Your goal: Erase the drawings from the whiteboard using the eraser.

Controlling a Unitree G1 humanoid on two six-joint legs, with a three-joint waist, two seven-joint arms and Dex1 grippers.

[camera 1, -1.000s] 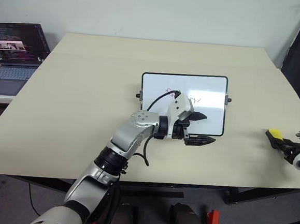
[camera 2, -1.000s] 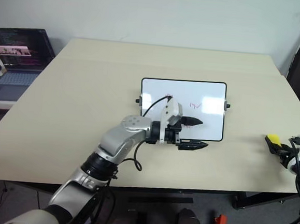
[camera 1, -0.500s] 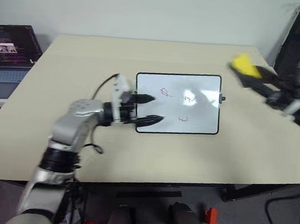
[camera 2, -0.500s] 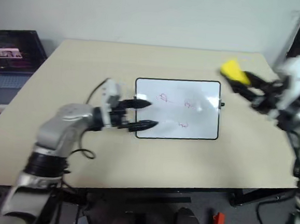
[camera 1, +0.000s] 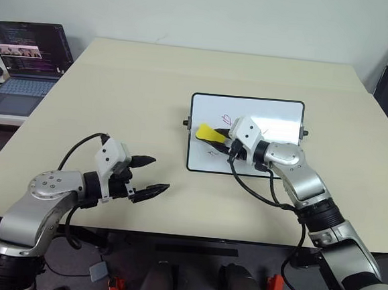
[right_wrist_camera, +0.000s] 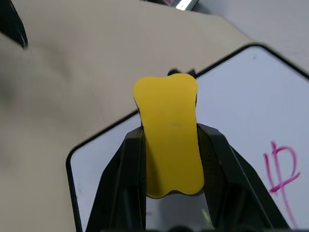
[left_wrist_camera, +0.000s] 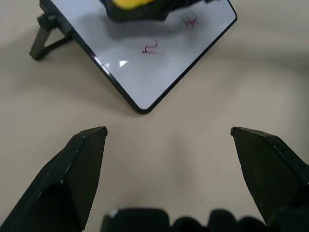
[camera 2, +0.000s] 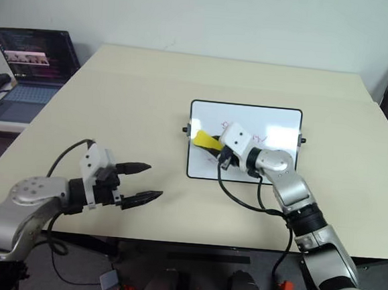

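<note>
Near edge of the surface (camera 1: 118, 78): left hand (camera 1: 150, 176) hangs released, fingers spread, well apart from the whiteboard (camera 1: 277, 114) and idle. Mid-surface: right hand (camera 1: 225, 144) clenched on the yellow eraser (camera 1: 210, 132), which is held over the board's left part. Red drawings (right_wrist_camera: 281, 169) unwiped, one just beside the eraser. Step in hand: bringing eraser to board. Contact with the face cannot be told. Next move likely calls for pressing the eraser flat and sweeping across each mark without shoving the board on its stand.
</note>
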